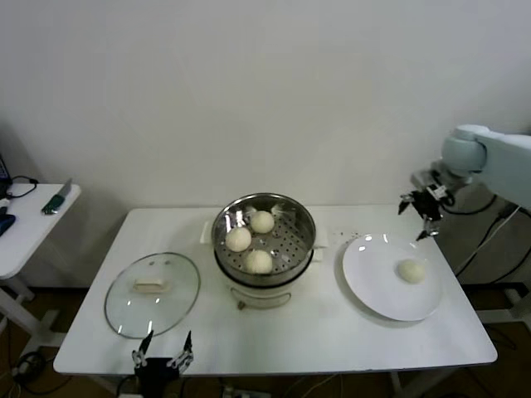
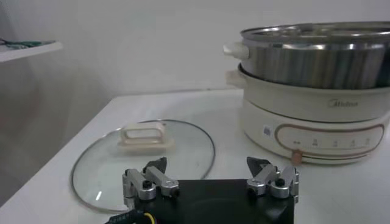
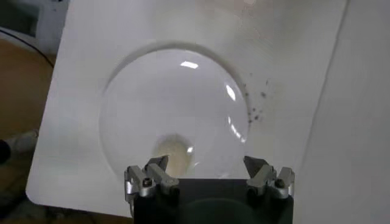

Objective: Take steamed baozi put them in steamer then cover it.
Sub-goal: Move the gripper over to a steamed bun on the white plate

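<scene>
Head view: three buns (image 1: pixel 249 240) lie in the steamer (image 1: pixel 264 238), a shiny metal basket with a holed bottom, standing on its white pot base near the middle of the white table (image 1: pixel 274 332). One bun is toward the back, one on the robot's left side, one at the front. A fourth bun (image 1: pixel 411 270) sits alone on the white plate (image 1: pixel 373 282), which lies on the table to the robot's right of the steamer. The glass lid (image 1: pixel 153 293), with its cream handle (image 1: pixel 150 285) at the centre, rests flat on the table to the robot's left of the steamer, well apart from it.

The right gripper (image 1: pixel 421 215) hangs above the far edge of the plate, its fingers spread apart and holding nothing; from its wrist camera the plate (image 3: pixel 173 115) and the lone bun (image 3: pixel 173 151) lie below it. The left gripper (image 1: pixel 163 354) waits low at the near edge of the table, just in front of the lid, also released and empty. From its wrist camera the lid (image 2: pixel 144 155) lies just ahead of the fingers (image 2: pixel 151 179), with the steamer (image 2: pixel 317 61) on its base beyond.

A small side table (image 1: pixel 33 224) stands to the far left.
</scene>
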You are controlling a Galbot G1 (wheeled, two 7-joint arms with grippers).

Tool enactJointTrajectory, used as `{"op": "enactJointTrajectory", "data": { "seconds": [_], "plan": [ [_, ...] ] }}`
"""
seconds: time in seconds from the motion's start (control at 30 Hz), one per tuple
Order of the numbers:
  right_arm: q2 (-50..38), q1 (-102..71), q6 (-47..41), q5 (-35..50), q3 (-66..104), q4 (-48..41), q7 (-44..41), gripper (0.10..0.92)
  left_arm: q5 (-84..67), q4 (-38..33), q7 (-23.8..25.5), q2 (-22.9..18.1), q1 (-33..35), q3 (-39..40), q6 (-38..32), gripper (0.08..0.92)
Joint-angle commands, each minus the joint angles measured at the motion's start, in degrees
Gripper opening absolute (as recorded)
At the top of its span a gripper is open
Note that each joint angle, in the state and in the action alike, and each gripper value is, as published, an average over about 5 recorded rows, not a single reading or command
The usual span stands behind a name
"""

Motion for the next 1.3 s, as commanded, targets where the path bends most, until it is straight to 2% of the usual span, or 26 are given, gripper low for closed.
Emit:
{"op": "enactJointTrajectory", "data": {
  "seconds": [0.03,0.53,1.3],
  "plan": [
    [-5.21,-17.68,-3.60,-7.25,12.48,-7.57,1.15,0.823,-0.05,0.08,0.09,-0.28,0.16,-0.12,-0.19,0.823],
    [-0.79,-31.50,-1.73,-10.19,26.93,-14.95,3.68,0.823,0.61,0.71,-0.06,-0.86,0.43,-0.27,-0.15,0.823],
    [5.65,-33.81,2.75,-13.24,30.10,-24.56,3.81,0.823,0.44,1.04,-0.30,-1.15,0.84,-0.74,-0.21,0.823]
  ]
}}
